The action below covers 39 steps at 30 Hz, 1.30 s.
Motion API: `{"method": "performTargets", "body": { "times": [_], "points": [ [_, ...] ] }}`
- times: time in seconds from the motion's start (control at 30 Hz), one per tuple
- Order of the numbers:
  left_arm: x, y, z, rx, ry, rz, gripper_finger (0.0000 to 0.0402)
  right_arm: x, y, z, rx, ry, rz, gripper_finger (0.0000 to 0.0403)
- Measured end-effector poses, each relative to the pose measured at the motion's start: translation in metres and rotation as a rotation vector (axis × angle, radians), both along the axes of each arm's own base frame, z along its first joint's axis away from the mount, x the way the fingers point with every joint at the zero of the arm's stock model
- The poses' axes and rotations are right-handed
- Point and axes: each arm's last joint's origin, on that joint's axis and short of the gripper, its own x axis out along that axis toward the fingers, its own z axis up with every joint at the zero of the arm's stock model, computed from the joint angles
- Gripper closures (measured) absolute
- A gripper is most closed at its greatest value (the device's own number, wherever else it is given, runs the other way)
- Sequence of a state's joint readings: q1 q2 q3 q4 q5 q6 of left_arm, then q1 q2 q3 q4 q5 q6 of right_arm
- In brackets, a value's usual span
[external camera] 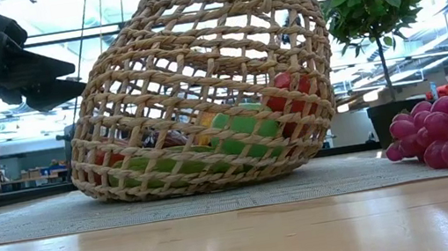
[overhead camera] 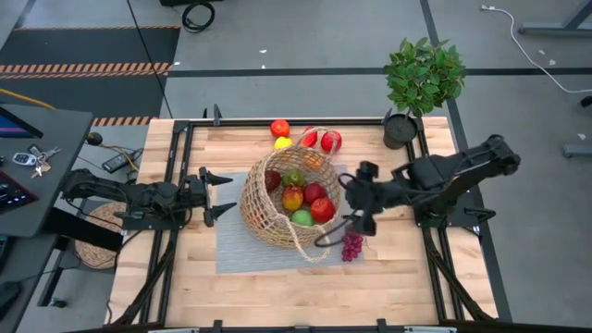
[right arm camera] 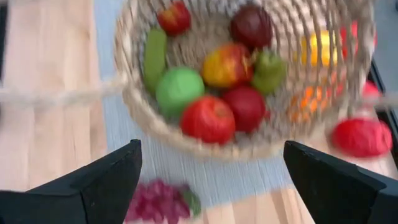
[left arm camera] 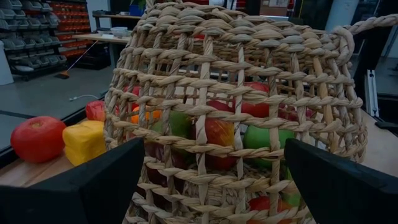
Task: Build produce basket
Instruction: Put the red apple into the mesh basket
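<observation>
The tan wicker basket [overhead camera: 291,208] rests by its bottom on a grey mat [overhead camera: 240,254] mid-table. It holds several pieces of produce: red apples [right arm camera: 208,118], a green apple [right arm camera: 179,89] and a green pepper [right arm camera: 268,70]. Purple grapes [overhead camera: 352,246] lie on the table by the basket's near right side. A red fruit [overhead camera: 279,128], a yellow bell pepper and two red pieces [overhead camera: 331,141] lie beyond the basket. My left gripper [overhead camera: 222,194] stands open, level, just left of the basket. My right gripper [overhead camera: 355,199] hangs open above the basket's right side, slanting down.
A potted green plant [overhead camera: 421,83] stands at the table's far right corner. A round woven mat [overhead camera: 97,236] lies off the table's left edge beside a dark side desk [overhead camera: 37,166]. Bare wood lies along the near edge [overhead camera: 296,296].
</observation>
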State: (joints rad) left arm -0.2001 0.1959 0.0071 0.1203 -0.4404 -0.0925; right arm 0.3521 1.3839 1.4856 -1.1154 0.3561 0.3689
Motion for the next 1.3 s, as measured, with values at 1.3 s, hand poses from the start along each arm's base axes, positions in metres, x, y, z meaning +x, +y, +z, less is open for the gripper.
{"method": "performTargets", "body": {
  "times": [1.3],
  "points": [
    [0.0,0.0,0.0,0.0,0.0,0.0,0.0008,-0.06,-0.164,-0.151,0.011,-0.323,-0.555,0.0042]
  ]
}}
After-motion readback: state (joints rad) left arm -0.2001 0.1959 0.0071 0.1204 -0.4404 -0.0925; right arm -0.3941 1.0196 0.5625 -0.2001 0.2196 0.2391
